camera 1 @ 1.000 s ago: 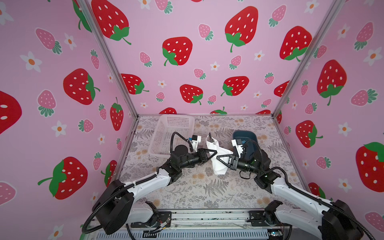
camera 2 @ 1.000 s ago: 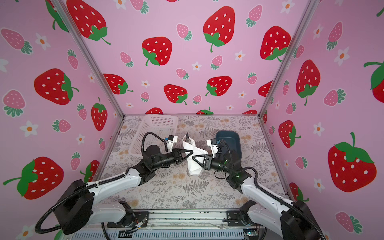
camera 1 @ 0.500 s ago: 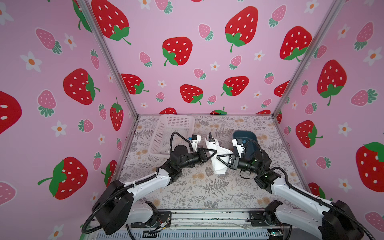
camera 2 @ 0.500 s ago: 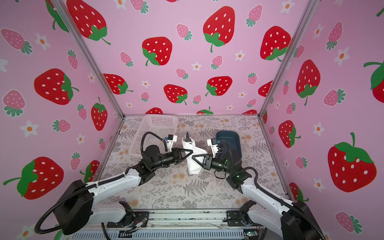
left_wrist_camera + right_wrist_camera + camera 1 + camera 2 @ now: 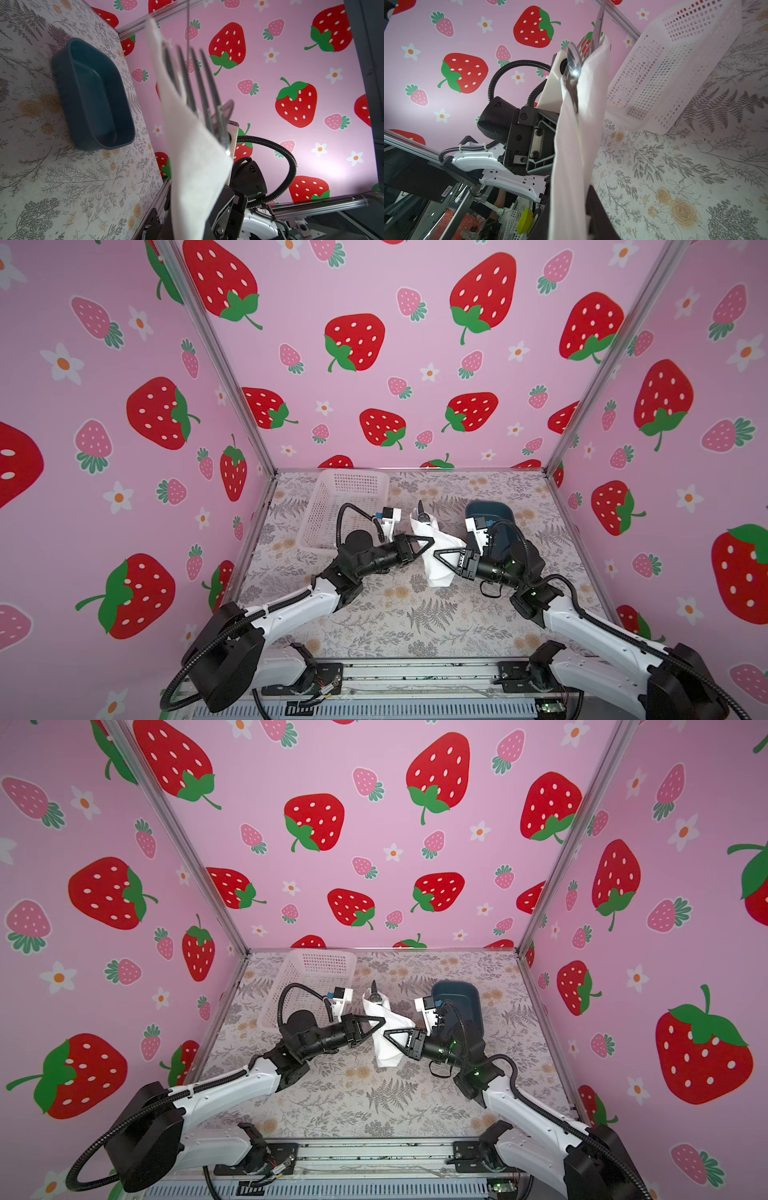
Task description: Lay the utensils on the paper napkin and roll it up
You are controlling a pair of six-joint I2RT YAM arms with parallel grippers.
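Note:
The paper napkin (image 5: 437, 568) is wrapped round the utensils and hangs as a white bundle above the table's middle in both top views (image 5: 387, 1048). The dark fork (image 5: 199, 83) sticks out of its far end. Beside the fork the silvery spoon (image 5: 573, 60) shows. My left gripper (image 5: 430, 540) comes from the left and is shut on the bundle's middle. From the right, my right gripper (image 5: 436, 552) has a finger on either side of the napkin (image 5: 571, 155). Whether those fingers still press it does not show.
A white perforated basket (image 5: 345, 506) stands at the back left, close behind the left wrist. A dark blue tub (image 5: 490, 510) sits at the back right, behind the right wrist. Pink strawberry walls close in the floral table (image 5: 415, 622) on three sides.

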